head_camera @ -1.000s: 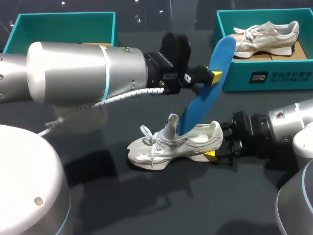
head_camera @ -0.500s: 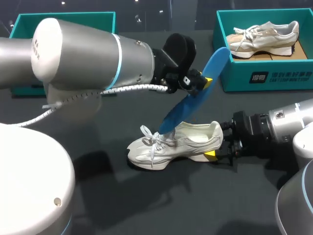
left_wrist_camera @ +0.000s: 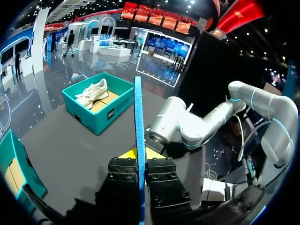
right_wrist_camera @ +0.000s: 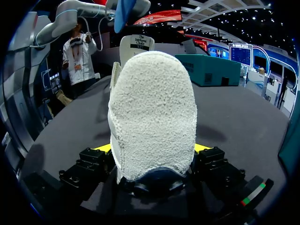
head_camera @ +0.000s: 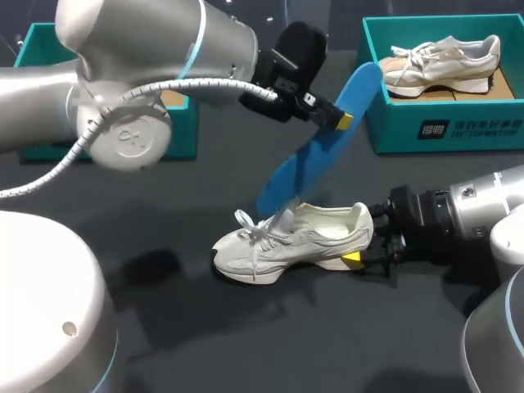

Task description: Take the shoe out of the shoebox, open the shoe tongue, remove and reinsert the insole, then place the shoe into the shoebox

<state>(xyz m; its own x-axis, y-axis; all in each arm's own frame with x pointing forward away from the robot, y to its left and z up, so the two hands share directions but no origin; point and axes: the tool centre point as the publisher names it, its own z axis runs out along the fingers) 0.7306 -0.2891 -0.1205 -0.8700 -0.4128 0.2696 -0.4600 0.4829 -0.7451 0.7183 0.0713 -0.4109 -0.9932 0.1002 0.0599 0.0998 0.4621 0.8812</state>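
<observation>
Clamping shoe heel (right_wrist_camera: 152, 117), right tool (right_wrist_camera: 151, 148); left wrist view shows insole (left_wrist_camera: 138, 122) edge-on.

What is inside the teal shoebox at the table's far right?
A pale sneaker lies on brown cardboard in the shoebox; its near wall hides the floor's front strip.

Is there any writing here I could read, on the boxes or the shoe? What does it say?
On the right shoebox, front wall: a white logo and a row of characters, too blurred to read.
On the shoe, tongue label: dark print, too small to read.
On the blue insole: no print visible.
</observation>
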